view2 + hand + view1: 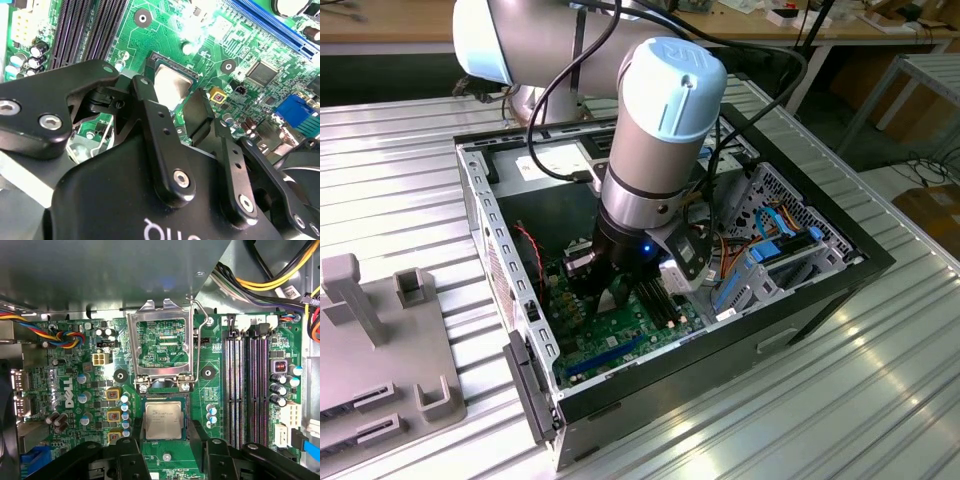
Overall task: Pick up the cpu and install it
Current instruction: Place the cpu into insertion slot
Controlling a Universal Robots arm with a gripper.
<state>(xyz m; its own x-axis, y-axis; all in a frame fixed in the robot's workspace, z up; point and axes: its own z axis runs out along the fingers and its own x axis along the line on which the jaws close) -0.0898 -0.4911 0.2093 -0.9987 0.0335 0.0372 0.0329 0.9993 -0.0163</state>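
Note:
The cpu point(162, 420), a small square chip with a pale silver top, lies flat in the black-framed socket on the green motherboard point(85, 370). In the second wrist view the cpu point(172, 87) shows between the two black fingers. My gripper point(164, 434) hangs straight over it, the fingers straddling the chip with a narrow gap on each side, so it stands open. The socket's metal load plate point(160, 345) is flipped up beside the cpu. In the exterior view my gripper point(615, 292) reaches down inside the computer case point(800, 300), low over the motherboard point(620, 340).
Black memory slots point(245, 390) run beside the socket, and the retention lever point(198, 335) stands raised. Coloured cable bundles point(270, 285) hang along the case wall. A drive cage with blue cables point(770, 250) sits at the case's right end in the exterior view. A grey fixture point(380, 350) sits on the table at the exterior view's left.

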